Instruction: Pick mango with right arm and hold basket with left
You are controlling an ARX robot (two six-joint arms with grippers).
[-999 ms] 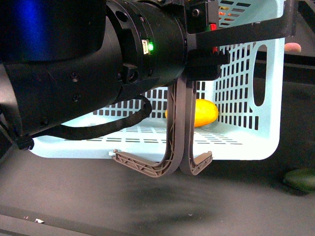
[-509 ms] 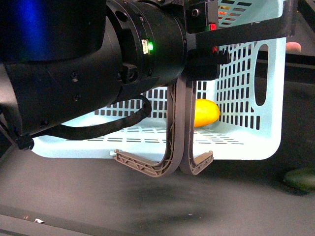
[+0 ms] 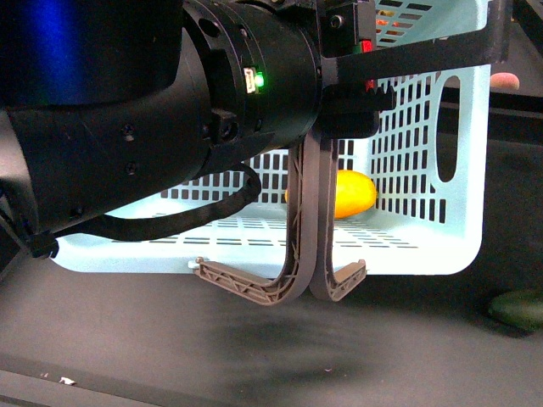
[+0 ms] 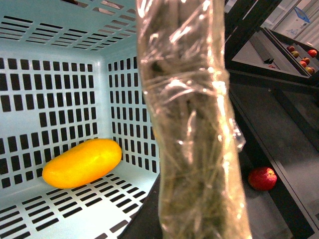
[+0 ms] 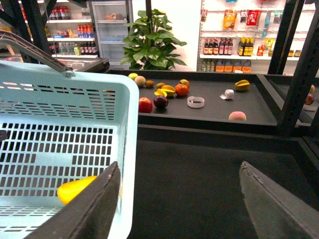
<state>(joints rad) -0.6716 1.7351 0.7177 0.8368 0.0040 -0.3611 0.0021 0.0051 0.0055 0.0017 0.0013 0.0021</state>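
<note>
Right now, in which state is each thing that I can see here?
Basket: tipped on its side, opening towards the front camera.
Handles: both hanging down, side by side.
Mango: lying loose inside the basket, not gripped.
Right gripper: jaws wide open, empty, outside the basket.
Left gripper: at the basket's upper edge; open or shut cannot be told.
Green fruit: lying outside the basket.

A pale turquoise basket (image 5: 65,149) is seen with a yellow mango (image 5: 75,190) inside (partly hidden); the right gripper (image 5: 182,199) fingers are spread wide beside its wall.
</note>
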